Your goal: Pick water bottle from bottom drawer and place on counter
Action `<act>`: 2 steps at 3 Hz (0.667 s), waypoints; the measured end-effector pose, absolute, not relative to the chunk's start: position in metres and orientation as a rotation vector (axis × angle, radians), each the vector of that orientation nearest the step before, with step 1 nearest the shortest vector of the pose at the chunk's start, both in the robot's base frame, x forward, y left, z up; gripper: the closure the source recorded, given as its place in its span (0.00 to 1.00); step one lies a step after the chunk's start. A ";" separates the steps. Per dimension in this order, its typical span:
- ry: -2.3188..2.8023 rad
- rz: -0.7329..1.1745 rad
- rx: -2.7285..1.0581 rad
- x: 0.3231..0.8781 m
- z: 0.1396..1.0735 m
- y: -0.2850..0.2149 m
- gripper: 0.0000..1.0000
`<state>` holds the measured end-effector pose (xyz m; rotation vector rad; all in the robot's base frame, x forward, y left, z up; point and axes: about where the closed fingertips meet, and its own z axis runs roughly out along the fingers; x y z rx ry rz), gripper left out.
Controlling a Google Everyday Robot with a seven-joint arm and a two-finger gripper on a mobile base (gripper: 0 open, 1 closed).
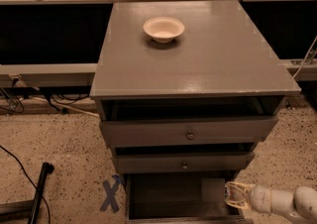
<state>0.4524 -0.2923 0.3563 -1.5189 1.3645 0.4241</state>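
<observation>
Gripper (237, 196) low at the right edge of the open bottom drawer (148, 196), on the end of a pale, rounded arm (277, 202) extending from the right; whether open or closed cannot be told. Water bottle not made out as a separate thing; pale, translucent-looking shape right at the gripper may be it, so probably in hand, unconfirmed; nothing bottle-like in the dark drawer interior left of the gripper, only a fainter grey patch just beside it, too vague to name.

Judged step: extraction from the drawer; lift to the counter (208, 64) not yet done. Next move calls for clearing the drawer's right wall and the two shallower drawers (188, 131) jutting out directly above the gripper; then up, well above and a little left, onto bare counter, short of the bowl (164, 28) far up and left.

Materials: counter matte grey, flat, faint sheen near the front edge; drawer fronts same grey, upper two with small round knobs; bowl cream, shallow, round; floor (49, 139) speckled, stone-like; blue tape cross (110, 196) on it, left of the gripper.
</observation>
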 end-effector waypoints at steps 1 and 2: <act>1.359 0.403 -1.518 0.450 0.359 -0.295 1.00; 1.263 0.287 -1.647 0.458 0.383 -0.283 1.00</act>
